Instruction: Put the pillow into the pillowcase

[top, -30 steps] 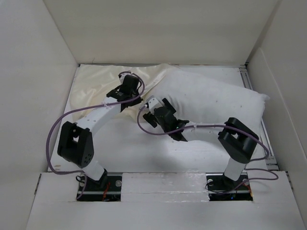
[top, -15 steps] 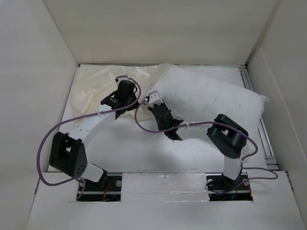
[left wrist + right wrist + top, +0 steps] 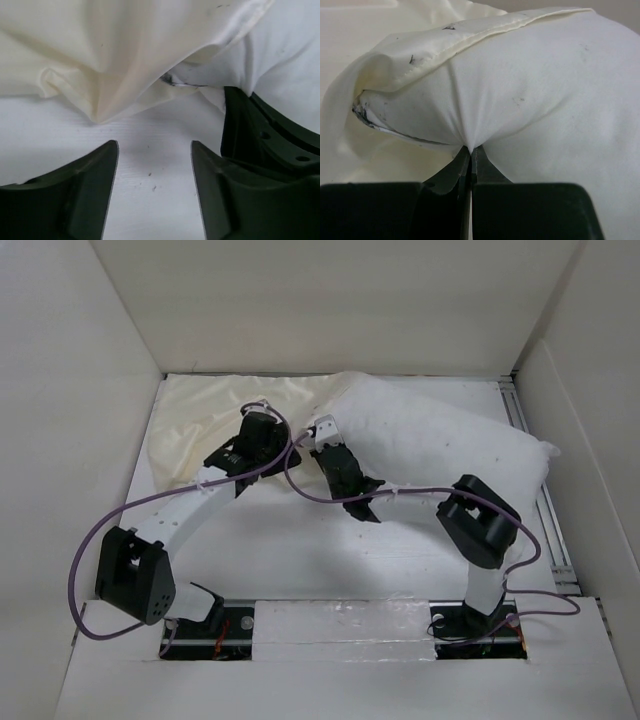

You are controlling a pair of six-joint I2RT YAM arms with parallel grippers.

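**A:** Is anything sitting inside the pillowcase [image 3: 200, 415]?

**B:** Only in part. The pillow [image 3: 440, 445] is lying on the table [image 3: 300, 550], and its left end is tucking under the case's stitched hem [image 3: 485, 30], which is draping over the top of that end. The rest of the pillow is lying outside the case, uncovered. The rest of the case is spreading flat and wrinkled to the left of the pillow. A small dark smudge is showing at the pillow's tip, and I cannot tell which fabric it is on.

**A:** What is the right gripper [image 3: 471, 150] doing?

**B:** It is pinching a fold of the pillow's white cloth at that left end, just below the hem. Its fingers are pressing tight together on the fabric.

**A:** And the left gripper [image 3: 155, 195]?

**B:** It is hovering just left of the pillow's end with its fingers spread apart, and it is carrying nothing. Bare table is showing between them, and the case's edge is lying just beyond the fingertips, not touching them.

**A:** How many of each thing?

**B:** I am counting one pillow, one pillowcase, and two grippers, both working at the pillow's left end. Two purple cables [image 3: 100, 530] are trailing, one from each arm.
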